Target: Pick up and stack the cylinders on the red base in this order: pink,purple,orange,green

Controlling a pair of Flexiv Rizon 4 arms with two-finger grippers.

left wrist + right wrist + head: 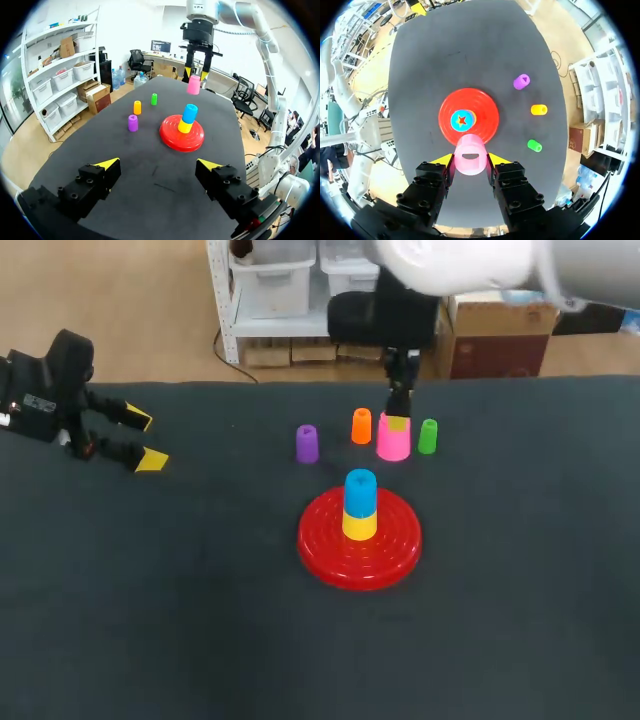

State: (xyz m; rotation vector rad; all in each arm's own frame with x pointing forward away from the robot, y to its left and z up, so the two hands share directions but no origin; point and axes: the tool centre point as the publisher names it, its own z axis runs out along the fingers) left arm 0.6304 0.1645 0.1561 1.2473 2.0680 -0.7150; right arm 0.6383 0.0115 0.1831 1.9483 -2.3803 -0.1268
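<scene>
my right pincer (470,160) pinches the pink cylinder (470,152), held near the red base (487,112). the blue cylinder (360,485) on the yellow cylinder (360,524) stands there; arriving low, i might topple them. left pincer (157,163) spread.

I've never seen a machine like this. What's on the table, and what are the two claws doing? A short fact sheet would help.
Red base: middle of the table, carrying a yellow cylinder with a blue cylinder on top
Pink cylinder: gripped from two sides by the right gripper, beyond the base
Purple cylinder, orange cylinder, green cylinder: upright on the table, beyond the base
Left gripper: open, empty, far left
Stacking order: none of the four on the base yet
</scene>
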